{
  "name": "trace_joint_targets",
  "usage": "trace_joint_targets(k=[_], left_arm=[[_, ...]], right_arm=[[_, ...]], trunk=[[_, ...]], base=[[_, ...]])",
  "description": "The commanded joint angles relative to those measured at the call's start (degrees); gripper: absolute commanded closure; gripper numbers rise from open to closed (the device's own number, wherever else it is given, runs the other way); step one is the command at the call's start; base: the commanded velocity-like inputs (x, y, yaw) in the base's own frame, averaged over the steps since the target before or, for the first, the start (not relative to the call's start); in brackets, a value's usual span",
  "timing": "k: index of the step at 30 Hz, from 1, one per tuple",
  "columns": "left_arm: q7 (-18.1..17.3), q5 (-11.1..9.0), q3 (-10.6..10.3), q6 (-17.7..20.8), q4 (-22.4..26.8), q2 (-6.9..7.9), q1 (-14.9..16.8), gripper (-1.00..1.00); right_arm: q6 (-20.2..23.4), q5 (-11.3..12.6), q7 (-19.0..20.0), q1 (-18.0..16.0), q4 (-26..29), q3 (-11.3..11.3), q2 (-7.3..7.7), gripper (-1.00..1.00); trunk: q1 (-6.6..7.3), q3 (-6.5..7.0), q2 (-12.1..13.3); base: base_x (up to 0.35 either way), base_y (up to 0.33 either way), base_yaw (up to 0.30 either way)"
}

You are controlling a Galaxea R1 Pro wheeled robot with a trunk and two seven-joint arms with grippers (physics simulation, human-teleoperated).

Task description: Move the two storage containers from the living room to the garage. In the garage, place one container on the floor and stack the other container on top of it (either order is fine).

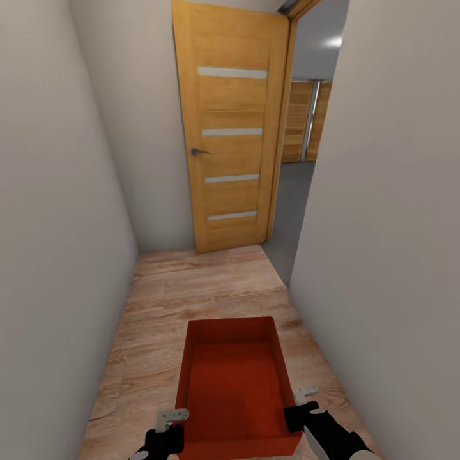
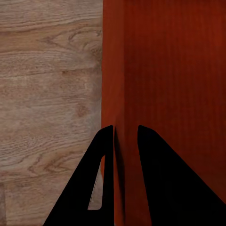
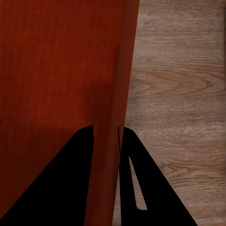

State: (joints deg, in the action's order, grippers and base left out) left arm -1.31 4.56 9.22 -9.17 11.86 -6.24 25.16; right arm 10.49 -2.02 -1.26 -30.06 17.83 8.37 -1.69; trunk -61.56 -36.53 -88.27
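The head view takes in a narrow hallway, an open wooden door (image 1: 233,128) and grey floor (image 1: 291,211) beyond. The orange bin (image 1: 235,383) hangs over planks (image 1: 160,332). Wrist views reveal the left gripper (image 2: 125,134) and right gripper (image 3: 106,132) each pinching a side wall.

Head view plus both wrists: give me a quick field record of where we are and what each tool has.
place: narrow hallway, wood plank floor
ahead: wooden door swung open, grey-floored room beyond
load: one orange-red bin, empty
left tool: shut on bin's left wall
right tool: shut on bin's right wall
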Motion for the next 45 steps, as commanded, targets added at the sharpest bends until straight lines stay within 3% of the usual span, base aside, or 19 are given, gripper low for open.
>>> trace_joint_targets(k=[1, 45], left_arm=[[0.2, 0.7, -0.2, -0.2, -0.3, 0.79, 0.1, 1.00], [0.2, 0.7, -0.2, -0.2, -0.3, 0.79, 0.1, 1.00]], right_arm=[[-3.8, -0.9, 2.8, 0.0, 0.2, 2.4, 0.78, 1.00], [-3.8, -0.8, 2.8, 0.0, 0.2, 2.4, 0.81, 1.00]], trunk=[[-0.02, -0.05, 0.0], [-0.02, -0.05, 0.0]], base=[[0.278, 0.148, -0.114], [0.296, 0.130, -0.057]])
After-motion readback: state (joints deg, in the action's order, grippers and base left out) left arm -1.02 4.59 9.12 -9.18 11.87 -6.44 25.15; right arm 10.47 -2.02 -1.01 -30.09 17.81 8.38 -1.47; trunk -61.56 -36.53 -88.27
